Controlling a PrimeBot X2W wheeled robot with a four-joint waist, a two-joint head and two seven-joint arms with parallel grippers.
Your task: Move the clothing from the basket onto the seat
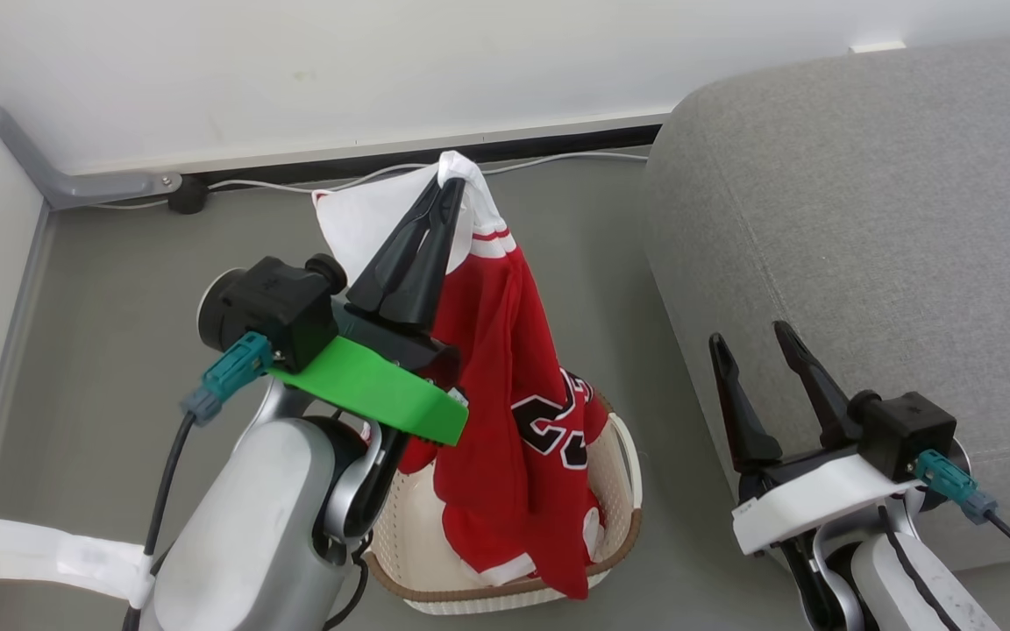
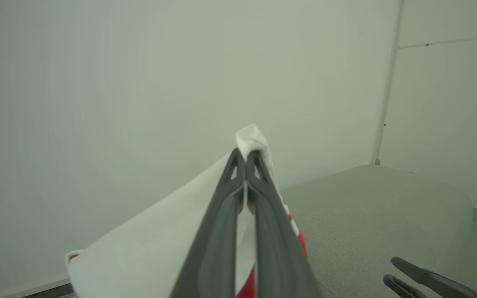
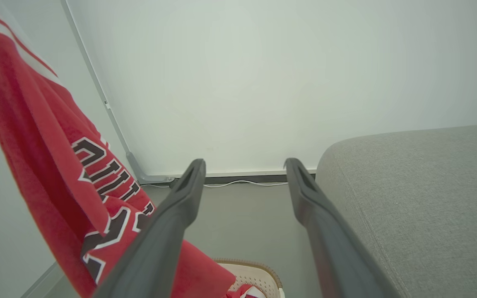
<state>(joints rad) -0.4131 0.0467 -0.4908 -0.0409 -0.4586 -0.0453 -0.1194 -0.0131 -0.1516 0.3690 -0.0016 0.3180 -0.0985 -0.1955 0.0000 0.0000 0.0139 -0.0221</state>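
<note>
Grey floor [image 1: 119, 350] runs open from the white wall [image 1: 382, 70] to the basket [image 1: 632, 517], which stands near the seat [image 1: 864, 219] edge. The left gripper [image 1: 451, 188] is clamped on white fabric at the top of the clothing [image 1: 496, 377], a red jersey marked 23 hanging down into the basket. The right gripper [image 1: 749, 337] is spread wide, empty, before the seat's front. The left wrist view adds the seat's broad top; the right wrist view shows the jersey's lettering.
</note>
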